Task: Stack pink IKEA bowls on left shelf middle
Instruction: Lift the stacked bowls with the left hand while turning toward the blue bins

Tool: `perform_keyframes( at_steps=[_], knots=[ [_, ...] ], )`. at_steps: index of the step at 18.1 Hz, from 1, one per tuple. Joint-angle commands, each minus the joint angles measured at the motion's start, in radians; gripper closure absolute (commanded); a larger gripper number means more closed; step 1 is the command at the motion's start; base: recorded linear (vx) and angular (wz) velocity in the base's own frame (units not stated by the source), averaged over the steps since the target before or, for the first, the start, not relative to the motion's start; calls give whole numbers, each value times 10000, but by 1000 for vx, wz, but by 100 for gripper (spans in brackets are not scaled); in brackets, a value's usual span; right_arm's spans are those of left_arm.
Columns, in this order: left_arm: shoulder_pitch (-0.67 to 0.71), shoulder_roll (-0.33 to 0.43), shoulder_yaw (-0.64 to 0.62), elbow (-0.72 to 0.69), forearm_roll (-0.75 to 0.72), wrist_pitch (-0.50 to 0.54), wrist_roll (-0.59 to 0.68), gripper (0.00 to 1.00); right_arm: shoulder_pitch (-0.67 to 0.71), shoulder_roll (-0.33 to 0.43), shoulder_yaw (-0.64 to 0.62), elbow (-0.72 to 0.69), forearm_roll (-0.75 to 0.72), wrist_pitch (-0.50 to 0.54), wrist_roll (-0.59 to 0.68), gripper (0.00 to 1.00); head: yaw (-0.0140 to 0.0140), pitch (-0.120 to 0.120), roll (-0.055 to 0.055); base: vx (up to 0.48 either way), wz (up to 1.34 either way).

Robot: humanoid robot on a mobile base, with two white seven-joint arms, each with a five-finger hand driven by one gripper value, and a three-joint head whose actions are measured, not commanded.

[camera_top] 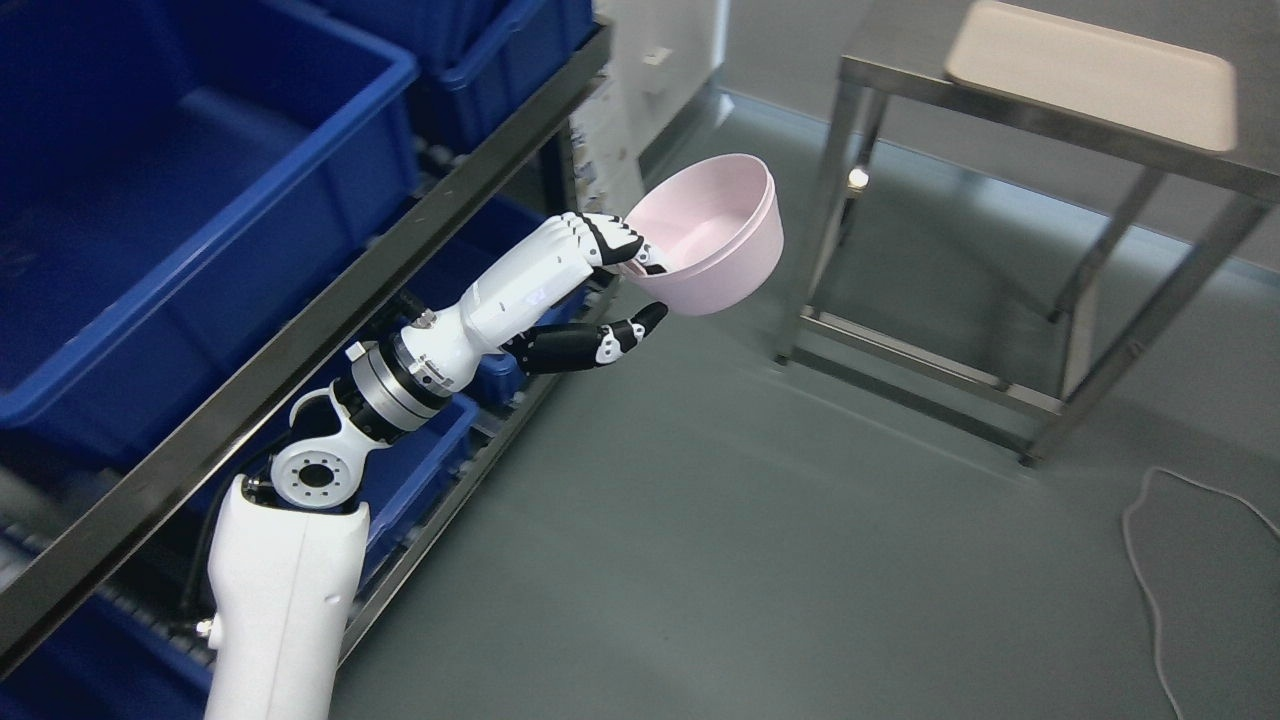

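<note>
A pink bowl (715, 235) hangs in the air over the grey floor, tilted with its opening facing up and to the left. It looks like two bowls nested together, with a double rim on the right side. My left hand (632, 288) is shut on the bowl's near rim, fingers (618, 243) hooked over the edge and the thumb (630, 334) outside its side wall. The left arm reaches up from the lower left, along the front of the shelf (330, 310). The right arm is out of view.
The metal shelf on the left carries large blue bins (190, 220) on its upper level and more blue bins (420, 470) lower down. A steel table (1010, 110) with a beige tray (1095, 70) stands at the back right. A grey cable (1150, 560) lies on the floor.
</note>
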Motion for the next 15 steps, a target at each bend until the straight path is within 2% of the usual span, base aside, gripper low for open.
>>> perform_keyframes(
  at_steps=[1, 7, 11, 15],
  knots=[
    [-210, 175, -115, -110, 153, 9, 30, 94, -2, -175, -107, 0, 77, 6, -43, 0, 0, 0, 0, -371, 921],
    [-486, 175, -53, -110, 169, 9, 183, 94, -2, -175, -107, 0, 77, 6, -43, 0, 0, 0, 0, -319, 1216],
    [-1068, 175, 53, -110, 169, 238, 214, 94, -2, -175, -92, 0, 77, 6, -43, 0, 0, 0, 0, -156, 1015],
    [-2202, 175, 69, -110, 153, 1295, 659, 94, -2, -175, -92, -15, 77, 6, -43, 0, 0, 0, 0, -79, 687]
  ],
)
